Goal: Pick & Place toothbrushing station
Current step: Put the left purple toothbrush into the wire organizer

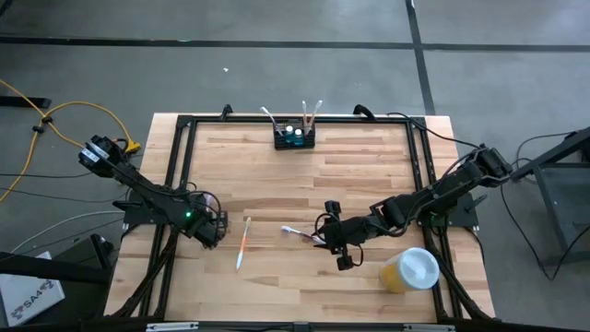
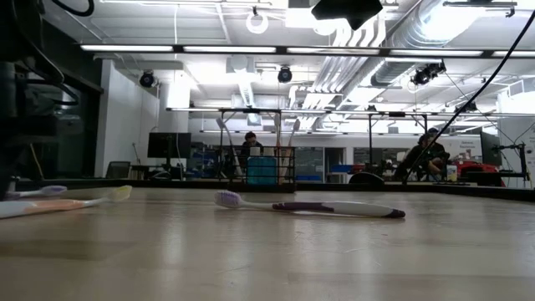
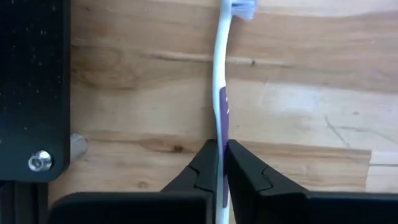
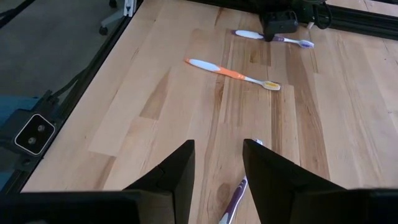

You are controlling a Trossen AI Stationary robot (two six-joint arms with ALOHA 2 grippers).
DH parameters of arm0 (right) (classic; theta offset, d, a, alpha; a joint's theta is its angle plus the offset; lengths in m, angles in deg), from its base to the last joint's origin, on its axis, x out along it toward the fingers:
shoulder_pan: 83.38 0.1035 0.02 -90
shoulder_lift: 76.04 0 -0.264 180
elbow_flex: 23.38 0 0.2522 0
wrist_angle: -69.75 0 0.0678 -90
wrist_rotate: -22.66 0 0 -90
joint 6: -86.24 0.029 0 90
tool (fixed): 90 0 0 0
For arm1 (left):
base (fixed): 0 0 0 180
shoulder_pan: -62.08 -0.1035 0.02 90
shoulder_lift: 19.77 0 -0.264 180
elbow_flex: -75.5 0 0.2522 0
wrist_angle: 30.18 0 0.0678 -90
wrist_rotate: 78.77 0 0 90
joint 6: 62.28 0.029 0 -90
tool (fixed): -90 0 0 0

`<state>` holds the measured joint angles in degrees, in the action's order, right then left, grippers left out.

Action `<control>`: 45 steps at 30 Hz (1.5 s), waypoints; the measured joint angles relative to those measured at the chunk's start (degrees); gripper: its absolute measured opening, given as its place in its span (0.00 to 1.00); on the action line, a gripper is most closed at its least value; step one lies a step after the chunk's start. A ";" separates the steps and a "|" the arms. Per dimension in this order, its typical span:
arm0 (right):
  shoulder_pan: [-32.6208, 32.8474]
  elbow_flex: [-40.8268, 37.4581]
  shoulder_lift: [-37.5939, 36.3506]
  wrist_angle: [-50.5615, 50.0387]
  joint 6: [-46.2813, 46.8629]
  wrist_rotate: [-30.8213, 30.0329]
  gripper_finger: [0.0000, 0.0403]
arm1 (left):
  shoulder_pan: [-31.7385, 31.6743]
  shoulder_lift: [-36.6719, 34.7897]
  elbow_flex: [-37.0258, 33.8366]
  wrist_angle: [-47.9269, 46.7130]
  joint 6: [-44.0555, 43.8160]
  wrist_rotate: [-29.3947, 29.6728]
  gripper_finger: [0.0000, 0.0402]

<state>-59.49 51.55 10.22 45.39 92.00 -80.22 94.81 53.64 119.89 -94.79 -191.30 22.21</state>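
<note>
The toothbrushing station, a small black caddy with toothbrushes standing in its slots, sits at the table's far middle. My left gripper stands at the table's left, pointing down, shut on a white-and-purple toothbrush that lies on the wood. An orange-and-white toothbrush lies just right of it. My right gripper hangs open above the table's middle right, over a purple toothbrush that lies flat, and touches nothing. My left gripper pinches the toothbrush's handle about midway along it between its two fingers. The fingers come from above, pointing down, one on each side of the handle. The toothbrush lies flat on the table, its bristle head pointing away from the fingers.
A yellow cup with a white lid stands near the table's front right corner. A black frame runs round the tabletop's edges. Bare wood lies between the loose toothbrushes and the station.
</note>
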 joint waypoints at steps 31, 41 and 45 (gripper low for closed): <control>-0.01 0.00 -0.02 -1.54 0.46 -0.15 0.32 | 10.10 0.10 -0.11 10.78 11.67 49.92 0.00; -0.03 0.00 -0.02 -0.86 0.46 -0.63 0.32 | 12.91 0.09 -0.06 16.66 34.00 73.34 0.00; -0.36 0.00 -0.02 -0.28 0.45 -0.63 0.32 | 9.71 0.07 -0.02 16.74 37.77 77.87 0.00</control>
<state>-59.84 51.55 10.19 45.11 92.46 -80.86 104.51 53.70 119.87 -78.05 -153.53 100.08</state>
